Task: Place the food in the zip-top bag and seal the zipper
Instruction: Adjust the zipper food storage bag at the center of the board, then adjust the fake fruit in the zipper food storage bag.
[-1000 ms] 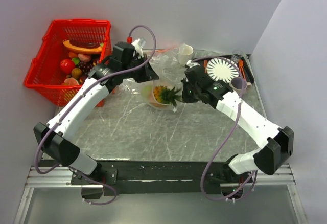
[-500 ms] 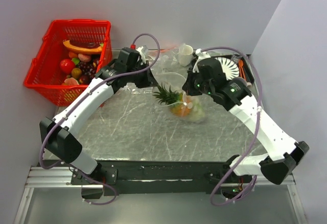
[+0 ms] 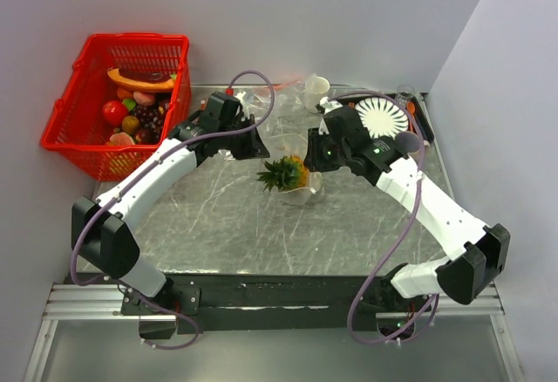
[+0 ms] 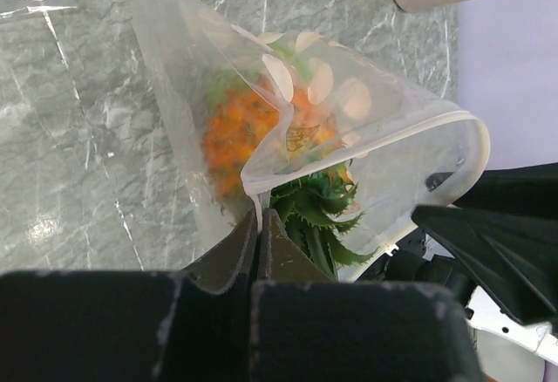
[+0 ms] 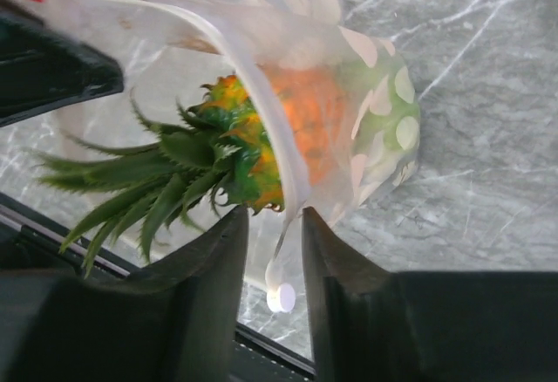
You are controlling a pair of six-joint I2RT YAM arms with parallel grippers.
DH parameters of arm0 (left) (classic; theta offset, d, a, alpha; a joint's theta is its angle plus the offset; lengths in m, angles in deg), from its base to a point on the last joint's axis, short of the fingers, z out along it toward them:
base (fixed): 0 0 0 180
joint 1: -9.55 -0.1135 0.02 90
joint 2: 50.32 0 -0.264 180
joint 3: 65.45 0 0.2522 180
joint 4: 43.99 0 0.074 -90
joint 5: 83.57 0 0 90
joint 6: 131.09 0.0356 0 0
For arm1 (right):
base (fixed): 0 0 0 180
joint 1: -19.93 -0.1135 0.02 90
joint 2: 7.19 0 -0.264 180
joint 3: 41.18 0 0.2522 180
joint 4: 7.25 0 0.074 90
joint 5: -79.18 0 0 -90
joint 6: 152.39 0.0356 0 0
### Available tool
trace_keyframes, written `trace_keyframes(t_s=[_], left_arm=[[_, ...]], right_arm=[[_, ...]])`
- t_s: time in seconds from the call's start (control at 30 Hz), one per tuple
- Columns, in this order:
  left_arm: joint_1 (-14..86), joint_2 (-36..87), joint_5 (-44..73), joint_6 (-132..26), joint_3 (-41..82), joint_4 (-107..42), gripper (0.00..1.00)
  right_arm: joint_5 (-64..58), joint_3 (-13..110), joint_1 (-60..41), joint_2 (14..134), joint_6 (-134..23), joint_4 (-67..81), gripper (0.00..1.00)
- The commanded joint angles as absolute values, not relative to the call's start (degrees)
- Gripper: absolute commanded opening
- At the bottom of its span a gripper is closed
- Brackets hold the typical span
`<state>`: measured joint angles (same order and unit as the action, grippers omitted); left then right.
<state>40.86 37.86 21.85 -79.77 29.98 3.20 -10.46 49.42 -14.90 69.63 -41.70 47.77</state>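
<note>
Clear crinkly bag (image 4: 174,77) w/ spiky-tufted pineapple (image 5: 209,151).

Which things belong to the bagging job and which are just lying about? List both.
Job:
- zip-top bag
- toy pineapple, partly inside the bag
- left gripper, pinching the bag's rim
- right gripper, at the bag's mouth with its jaws apart

Lying about:
- red basket
- white cup
- striped plate
- second cup, beside the plate

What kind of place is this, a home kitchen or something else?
Probably a robot test bench in a lab, not a kitchen: the left arm and right arm are mounted on a metal rail, plain walls enclose the table, and a red basket holds toy food.
</note>
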Motion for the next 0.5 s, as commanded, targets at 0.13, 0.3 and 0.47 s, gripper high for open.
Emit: trace_keyframes(t_s=[0.13, 0.3, 0.47], left_arm=[[40.92, 36.34, 25.06, -80.73, 32.51, 0.71, 0.01], [40.93, 36.34, 25.50, -80.99, 33.04, 0.98, 0.01], [40.93, 35.99, 26.21, -81.52, 32.95, 0.89, 0.01]], right_arm=[[-14.68, 54.75, -24.27, 62.69, -49.99, 46.50, 0.54], [-11.36, 56.08, -27.97, 62.94, -50.96, 44.05, 0.62], [-11.61, 55.46, -29.20, 66.45, -51.32, 41.67, 0.66]])
